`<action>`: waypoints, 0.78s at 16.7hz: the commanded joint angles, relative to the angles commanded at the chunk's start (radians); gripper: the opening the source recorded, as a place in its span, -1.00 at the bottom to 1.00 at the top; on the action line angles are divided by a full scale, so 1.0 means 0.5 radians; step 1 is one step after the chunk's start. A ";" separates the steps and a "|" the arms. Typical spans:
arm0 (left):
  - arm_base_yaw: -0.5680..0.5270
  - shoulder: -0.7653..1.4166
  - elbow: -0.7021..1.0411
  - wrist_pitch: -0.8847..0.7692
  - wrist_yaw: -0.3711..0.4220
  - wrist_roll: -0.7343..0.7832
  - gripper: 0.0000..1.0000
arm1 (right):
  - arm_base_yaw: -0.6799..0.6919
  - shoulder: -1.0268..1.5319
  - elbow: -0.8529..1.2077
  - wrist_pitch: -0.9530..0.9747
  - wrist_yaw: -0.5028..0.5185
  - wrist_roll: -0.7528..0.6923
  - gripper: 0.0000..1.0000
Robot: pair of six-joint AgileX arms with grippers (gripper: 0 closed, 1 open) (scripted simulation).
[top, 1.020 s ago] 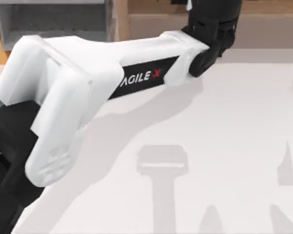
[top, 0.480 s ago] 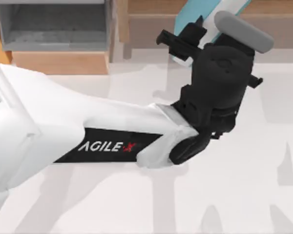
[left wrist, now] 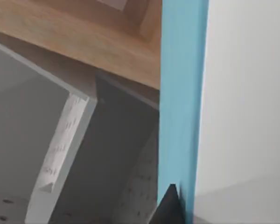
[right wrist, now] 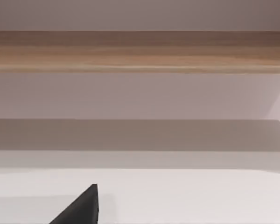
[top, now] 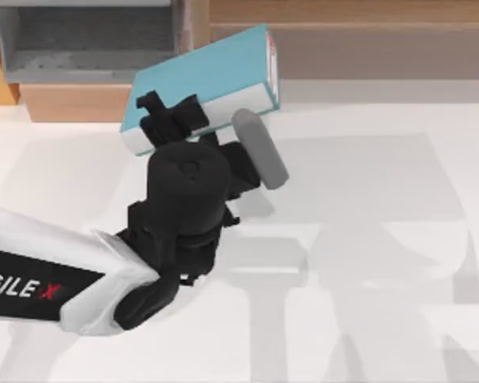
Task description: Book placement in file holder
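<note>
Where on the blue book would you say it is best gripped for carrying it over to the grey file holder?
Along a long edge, near the middle, pinching across its thin thickness. The book is a flat slab, so only that dimension fits between the fingers. The left gripper holds it this way now, coming from the page-edge side nearer the table's front, which leaves the far end free to enter the file holder.

The left arm reaches in from the top view's left edge, its white link ending in a black wrist. Its left hand (top: 176, 120) points toward the far side, fingers closed on the teal-blue hardcover book (top: 203, 76).
</note>
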 joint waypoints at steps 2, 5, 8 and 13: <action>0.234 -0.063 -0.121 -0.006 0.161 0.255 -1.00 | 0.000 0.000 0.000 0.000 0.000 0.000 1.00; 0.602 -0.110 -0.164 -0.034 0.454 0.589 -1.00 | 0.000 0.000 0.000 0.000 0.000 0.000 1.00; 0.905 -0.073 -0.058 -0.084 0.775 0.831 -1.00 | 0.000 0.000 0.000 0.000 0.000 0.000 1.00; 1.130 0.067 0.107 -0.167 1.080 1.005 -1.00 | 0.000 0.000 0.000 0.000 0.000 0.000 1.00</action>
